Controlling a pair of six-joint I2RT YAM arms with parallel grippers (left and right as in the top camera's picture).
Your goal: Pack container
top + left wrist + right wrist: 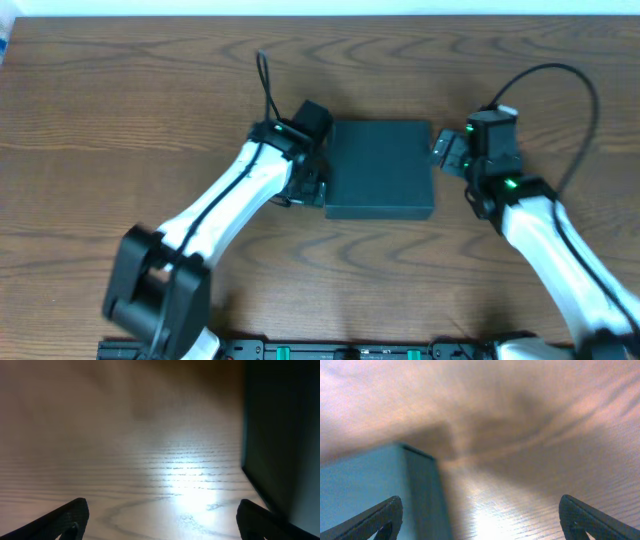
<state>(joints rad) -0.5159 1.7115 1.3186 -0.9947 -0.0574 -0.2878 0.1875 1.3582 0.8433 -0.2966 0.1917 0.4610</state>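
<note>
The container [379,168] is a dark teal-green square box lying flat at the table's middle, lid shut. My left gripper [306,178] sits against its left side, open, with only bare wood between the fingers [162,520]; the box's dark wall [280,435] shows at the right of the left wrist view. My right gripper [447,152] is at the box's upper right corner, open [480,520]; the teal box top [365,485] lies under its left finger in the right wrist view. No snack packets are in view.
The wooden table [120,110] stretches all round the box. A black cable [266,85] rises from the left arm, another loops over the right arm [560,80]. The arm bases stand at the front edge [160,300].
</note>
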